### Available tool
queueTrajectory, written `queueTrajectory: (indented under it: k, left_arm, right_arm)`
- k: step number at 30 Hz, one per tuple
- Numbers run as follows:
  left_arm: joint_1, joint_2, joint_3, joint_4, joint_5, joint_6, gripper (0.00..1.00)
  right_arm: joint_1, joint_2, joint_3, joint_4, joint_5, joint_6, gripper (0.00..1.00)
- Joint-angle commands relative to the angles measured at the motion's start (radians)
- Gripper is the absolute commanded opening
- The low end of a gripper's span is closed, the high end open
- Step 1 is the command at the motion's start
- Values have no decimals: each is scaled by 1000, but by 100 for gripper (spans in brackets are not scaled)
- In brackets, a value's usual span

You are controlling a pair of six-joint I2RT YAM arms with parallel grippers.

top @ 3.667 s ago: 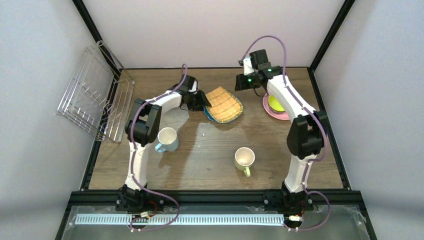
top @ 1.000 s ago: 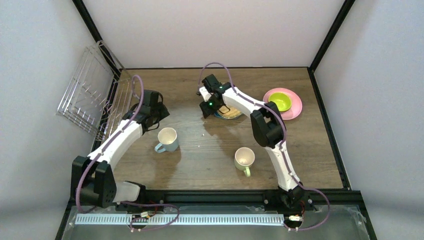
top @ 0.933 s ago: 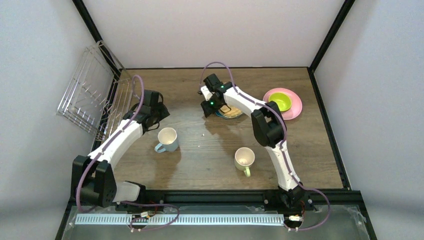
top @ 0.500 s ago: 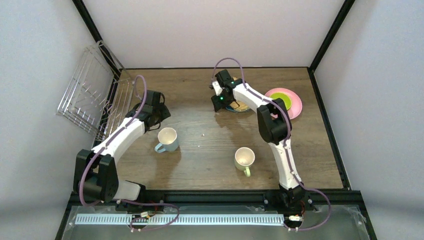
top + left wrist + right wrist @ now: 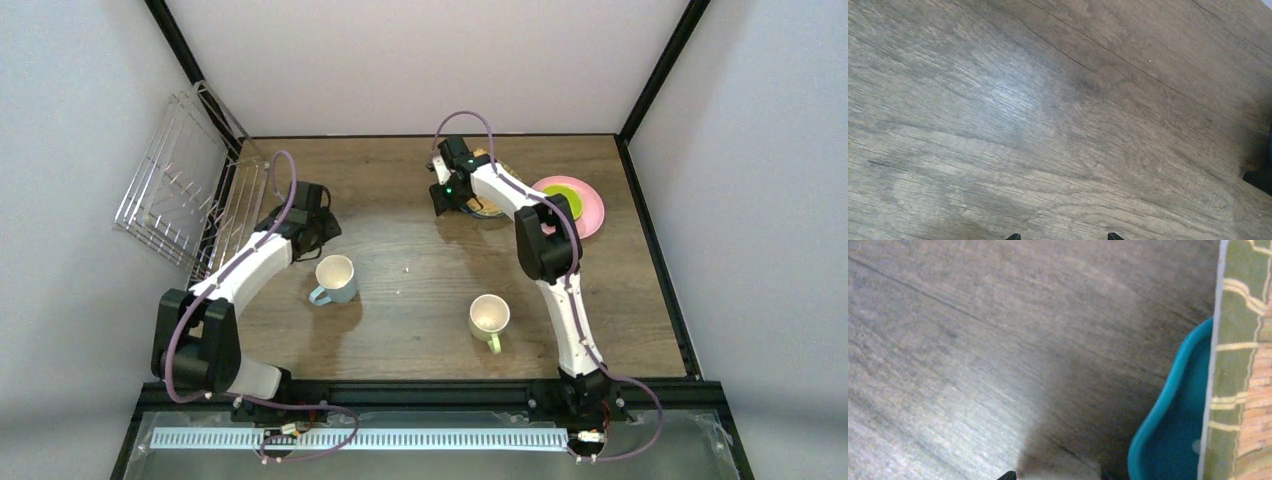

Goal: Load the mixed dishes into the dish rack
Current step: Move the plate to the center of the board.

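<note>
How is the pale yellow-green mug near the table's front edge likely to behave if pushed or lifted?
The pale yellow-green mug stands upright, mouth up, so a low push would probably slide it, not roll it. Its handle juts toward the near edge, so an off-centre push may spin it. It looks rigid, likely breakable if dropped.

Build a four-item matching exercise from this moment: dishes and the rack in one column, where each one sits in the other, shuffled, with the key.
Things
1. light-blue mug
2. pale yellow-green mug
3. lime-inside bowl
4. dish rack

Places
A. sitting on the pink plate
B. tilted up against the left wall
C. right of centre, toward the near edge, handle facing the arm bases
D. left of centre on the bare wood, handle to its lower left

Pairs: 1-D, 2-C, 3-A, 4-B
</note>
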Motion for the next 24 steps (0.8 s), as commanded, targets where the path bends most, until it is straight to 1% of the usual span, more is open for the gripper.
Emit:
queueTrajectory:
  k: [1,8,14,19,24]
  left_arm:
    - [8,28,-10,18,4,7,100]
    - [8,83,-8,39,32,11,100]
    - [9,112,-5,42,59,21,100]
    - [8,92,8,10,43,29,100]
    - [8,35,39,-34,1,33,100]
  right_arm:
    - [-23,51,47,9,39,10,99]
    - [-23,41,67,8,-23,10,99]
    - [-19,2,41,13,-67,10,99]
    - [-7,-38,33,8,-85,10,99]
    - [32,-99,25,-4,-96,10,99]
